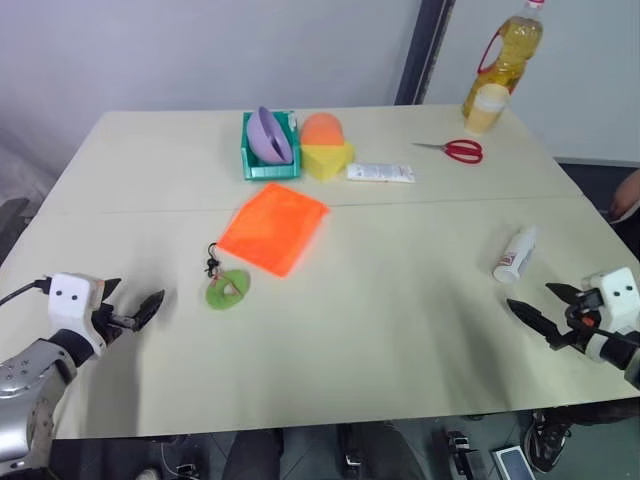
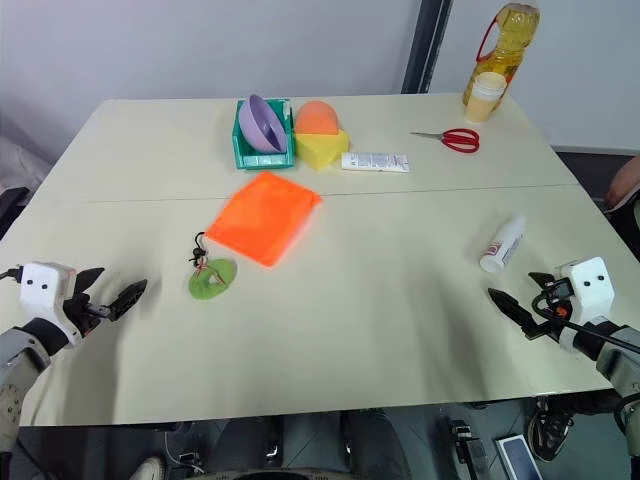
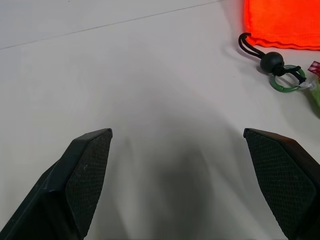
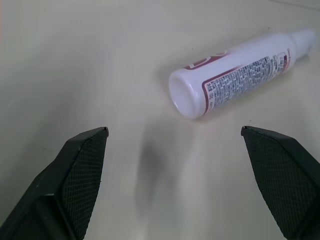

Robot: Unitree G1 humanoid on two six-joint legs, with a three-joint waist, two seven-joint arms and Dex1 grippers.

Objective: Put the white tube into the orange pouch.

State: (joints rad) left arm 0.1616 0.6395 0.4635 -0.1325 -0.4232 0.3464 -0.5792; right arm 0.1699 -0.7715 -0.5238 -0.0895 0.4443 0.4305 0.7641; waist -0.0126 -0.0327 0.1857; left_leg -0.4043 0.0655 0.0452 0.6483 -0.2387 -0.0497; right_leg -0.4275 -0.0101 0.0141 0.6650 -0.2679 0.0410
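The white tube (image 1: 516, 254) lies on its side on the right of the table, its flat base toward my right gripper (image 1: 538, 303). That gripper hovers open just short of the tube (image 4: 235, 75) with nothing between its fingers. The orange pouch (image 1: 273, 226) lies flat left of centre, and its dark cord runs to a green disc (image 1: 229, 289) in front of it. My left gripper (image 1: 135, 300) stands open over bare table near the left front, a little left of the disc. The pouch's edge (image 3: 282, 22) and its cord show ahead of that gripper in the left wrist view.
At the back stand a teal bin (image 1: 252, 160) holding a purple bowl, an orange-and-yellow block (image 1: 325, 145), a flat white squeeze tube (image 1: 380, 173), red scissors (image 1: 455, 150) and an oil bottle (image 1: 505, 60). A person's hand (image 1: 628, 195) shows at the right edge.
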